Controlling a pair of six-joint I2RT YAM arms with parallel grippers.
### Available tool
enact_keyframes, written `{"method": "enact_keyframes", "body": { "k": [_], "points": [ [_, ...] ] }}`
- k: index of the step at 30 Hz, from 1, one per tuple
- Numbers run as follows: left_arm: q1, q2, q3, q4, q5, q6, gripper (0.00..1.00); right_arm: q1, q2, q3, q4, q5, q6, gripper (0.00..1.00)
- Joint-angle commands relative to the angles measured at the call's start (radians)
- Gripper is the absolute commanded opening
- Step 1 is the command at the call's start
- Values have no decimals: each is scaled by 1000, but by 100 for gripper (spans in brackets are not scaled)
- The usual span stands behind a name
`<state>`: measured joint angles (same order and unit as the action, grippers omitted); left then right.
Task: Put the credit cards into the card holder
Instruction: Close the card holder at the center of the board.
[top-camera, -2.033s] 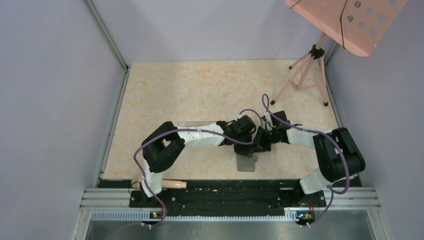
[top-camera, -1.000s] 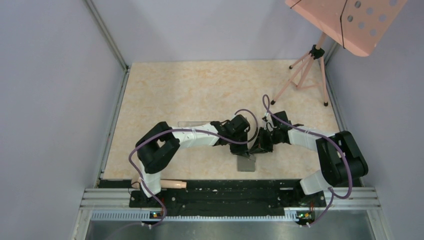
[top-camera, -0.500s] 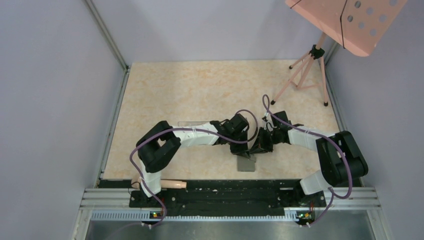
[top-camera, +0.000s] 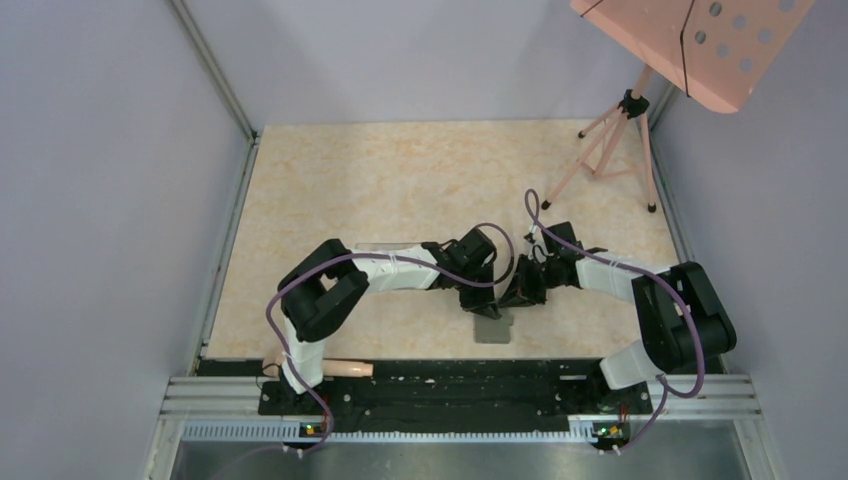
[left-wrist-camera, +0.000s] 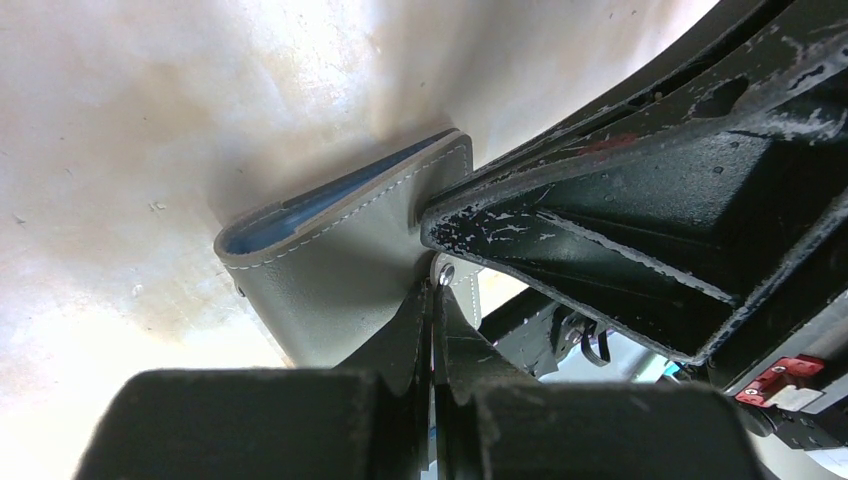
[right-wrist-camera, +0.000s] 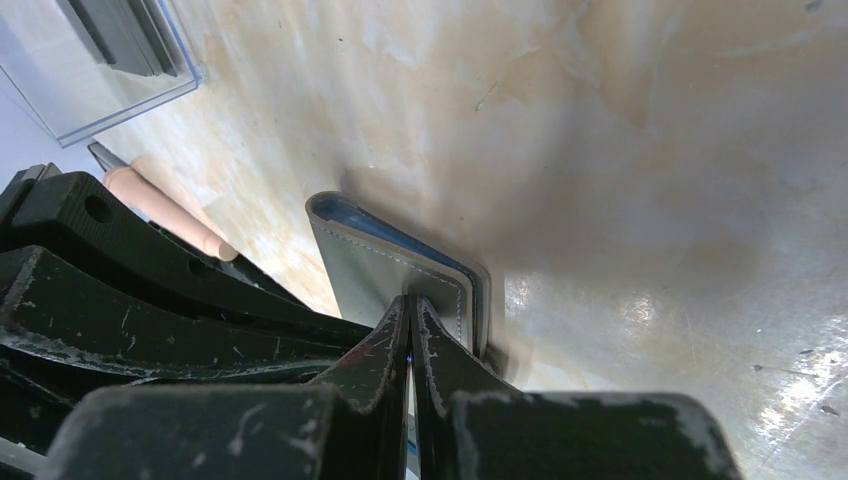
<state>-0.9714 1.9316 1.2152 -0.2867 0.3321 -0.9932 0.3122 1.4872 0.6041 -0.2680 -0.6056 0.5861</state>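
Observation:
The gray card holder (top-camera: 492, 328) lies folded near the table's front edge, with its blue inside showing along the open edge (left-wrist-camera: 320, 205). My left gripper (left-wrist-camera: 434, 290) is shut, its tips against the holder's side tab with the metal snap (left-wrist-camera: 446, 272). My right gripper (right-wrist-camera: 410, 305) is shut, its tips on the corner of the holder's top flap (right-wrist-camera: 390, 265). In the top view the left gripper (top-camera: 487, 300) and right gripper (top-camera: 506, 297) meet at the holder's far edge. Dark credit cards (right-wrist-camera: 118, 35) lie inside a clear plastic box (right-wrist-camera: 150, 85).
The clear box (top-camera: 385, 246) sits behind my left forearm, partly hidden. A pink tripod (top-camera: 610, 140) stands at the back right under a pink perforated board (top-camera: 700, 40). A tan handle (top-camera: 340, 368) lies at the front edge by the left base.
Over two seconds my left wrist has shifted slightly left and nearer, and the right arm has settled. Both grippers stay shut at the holder, which has not visibly moved.

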Motion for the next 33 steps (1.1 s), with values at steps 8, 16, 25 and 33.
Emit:
{"method": "enact_keyframes", "body": {
  "k": [8,16,25,33],
  "points": [
    [5,-5,-31,-6,-2,-1,0,9,-9,0,-49,93,-40,0],
    [5,-15,-34,-6,-3,1,0,10,-3,-2,-55,108,-40,0],
    [6,-46,-53,4,-14,1,0,9,4,0,-63,120,-43,0],
    [5,-75,-71,19,-31,1,0,10,6,5,-73,125,-50,0]
  ]
}}
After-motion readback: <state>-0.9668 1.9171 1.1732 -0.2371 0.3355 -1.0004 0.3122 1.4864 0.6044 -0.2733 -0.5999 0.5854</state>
